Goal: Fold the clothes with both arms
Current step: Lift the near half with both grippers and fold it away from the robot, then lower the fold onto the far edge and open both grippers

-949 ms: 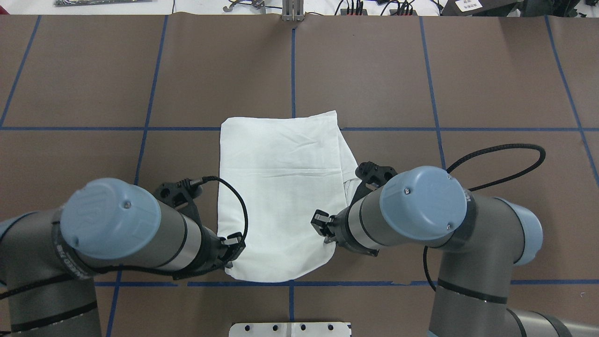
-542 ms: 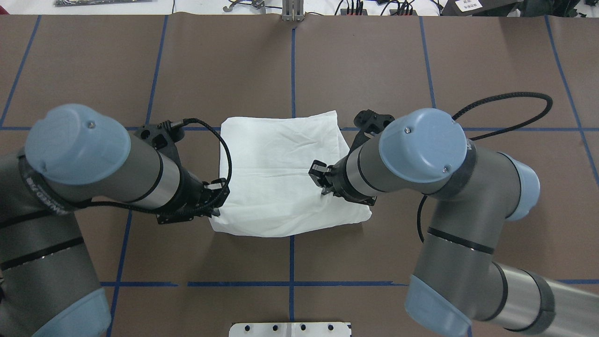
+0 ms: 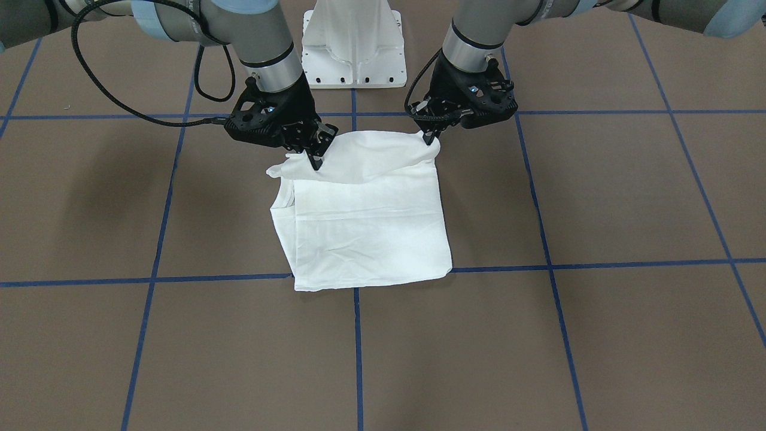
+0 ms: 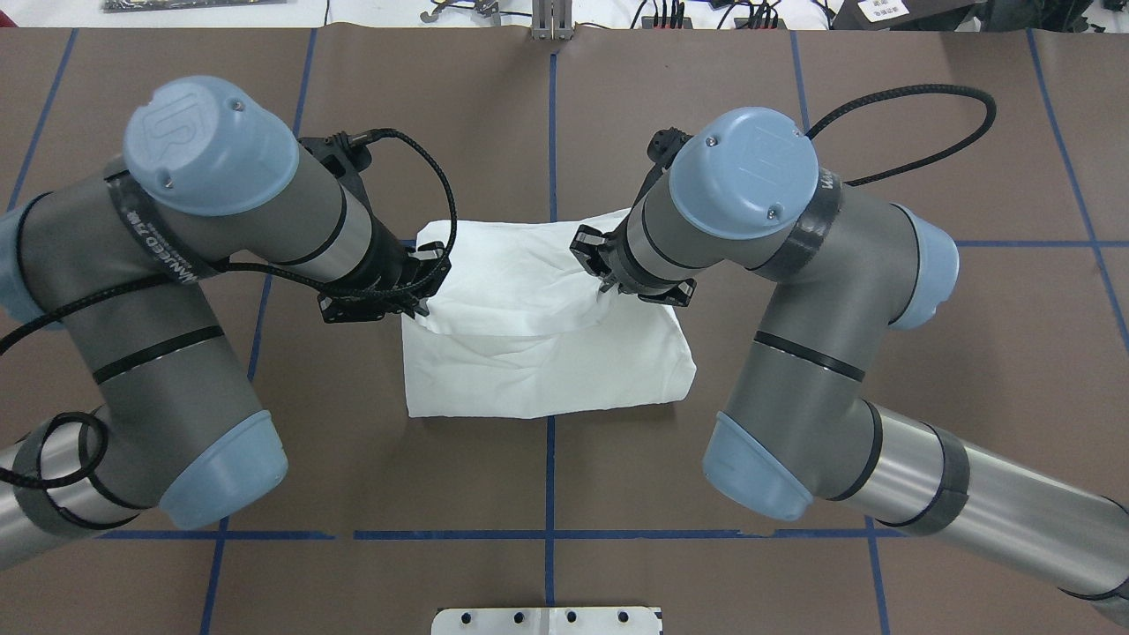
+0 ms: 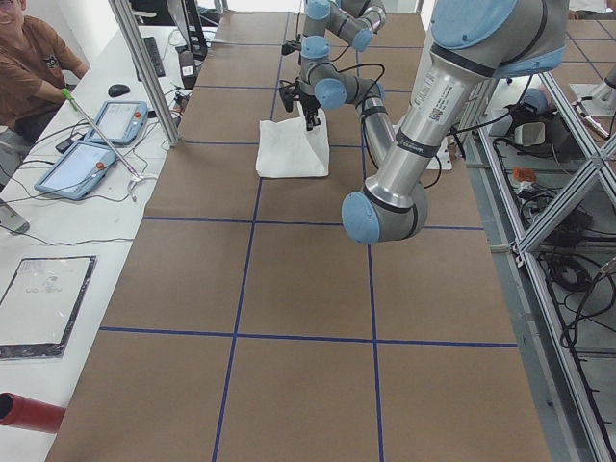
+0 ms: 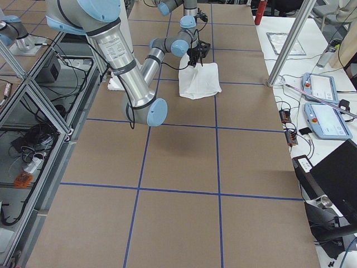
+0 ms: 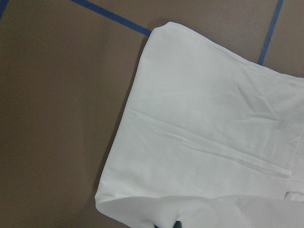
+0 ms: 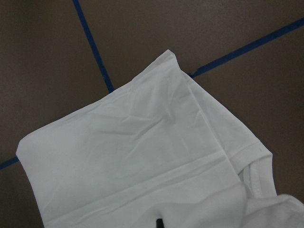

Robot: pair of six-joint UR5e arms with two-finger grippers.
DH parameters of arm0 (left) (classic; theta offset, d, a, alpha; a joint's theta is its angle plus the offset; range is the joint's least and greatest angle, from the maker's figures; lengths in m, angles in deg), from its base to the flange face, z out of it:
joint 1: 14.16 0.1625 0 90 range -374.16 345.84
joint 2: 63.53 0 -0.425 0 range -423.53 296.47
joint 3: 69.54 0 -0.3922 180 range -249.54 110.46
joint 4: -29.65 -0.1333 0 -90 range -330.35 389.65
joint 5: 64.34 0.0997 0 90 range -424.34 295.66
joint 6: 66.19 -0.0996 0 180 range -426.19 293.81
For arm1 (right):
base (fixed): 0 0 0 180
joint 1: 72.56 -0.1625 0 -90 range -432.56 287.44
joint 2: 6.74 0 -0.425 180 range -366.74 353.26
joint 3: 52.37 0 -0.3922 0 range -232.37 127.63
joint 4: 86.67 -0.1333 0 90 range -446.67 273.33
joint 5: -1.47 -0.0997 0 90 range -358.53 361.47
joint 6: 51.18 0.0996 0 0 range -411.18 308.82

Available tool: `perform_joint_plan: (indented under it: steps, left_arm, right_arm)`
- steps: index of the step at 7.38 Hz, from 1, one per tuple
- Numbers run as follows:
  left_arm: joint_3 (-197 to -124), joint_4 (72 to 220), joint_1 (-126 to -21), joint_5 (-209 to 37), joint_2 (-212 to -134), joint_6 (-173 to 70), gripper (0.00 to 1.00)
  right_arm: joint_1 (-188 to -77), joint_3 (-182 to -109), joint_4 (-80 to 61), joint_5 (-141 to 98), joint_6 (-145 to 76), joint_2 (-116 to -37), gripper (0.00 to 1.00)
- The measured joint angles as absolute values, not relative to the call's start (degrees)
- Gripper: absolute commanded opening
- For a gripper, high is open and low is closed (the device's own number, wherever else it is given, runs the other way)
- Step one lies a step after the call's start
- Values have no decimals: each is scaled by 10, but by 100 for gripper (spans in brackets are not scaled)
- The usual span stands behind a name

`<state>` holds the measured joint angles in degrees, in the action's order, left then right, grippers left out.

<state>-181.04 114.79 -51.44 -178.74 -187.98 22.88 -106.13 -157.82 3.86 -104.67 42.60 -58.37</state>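
Shirt (image 3: 365,239) first: we count one, white, folded into a rough rectangle on the middle of the brown table (image 3: 598,197), where the blue tape lines (image 3: 157,233) cross. Its edge on the robot's side is lifted off the layers below and hangs in a shallow sag between the two claws. The left gripper (image 3: 429,142) pinches one end of that raised edge and the right gripper (image 3: 315,163) pinches the other. Both are closed tight on the cloth, and their tips are partly buried in it, so we cannot see how deep the hold goes. In both wrist views the fingers are almost wholly cut off at the bottom edge; only a dark sliver shows against the white. We see no print on the visible side. A hemmed edge peeks out at the right gripper's side of the stack, but we cannot tell whether it is collar or cuff. We count two arms (image 4: 220,203), both cropped by the front view's top edge, and one white pedestal base (image 3: 353,42) between them. One person (image 5: 27,60) sits at the far bench in the left side view, half out of frame.
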Motion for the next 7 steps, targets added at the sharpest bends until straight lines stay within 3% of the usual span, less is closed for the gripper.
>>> perform_joint_plan:
  steps: [7]
  left_arm:
    - [-1609,1303,-560,-1785,-1922,224,0]
  right_arm:
    - [-1091,-1380,-15,-1063,398,-497,0]
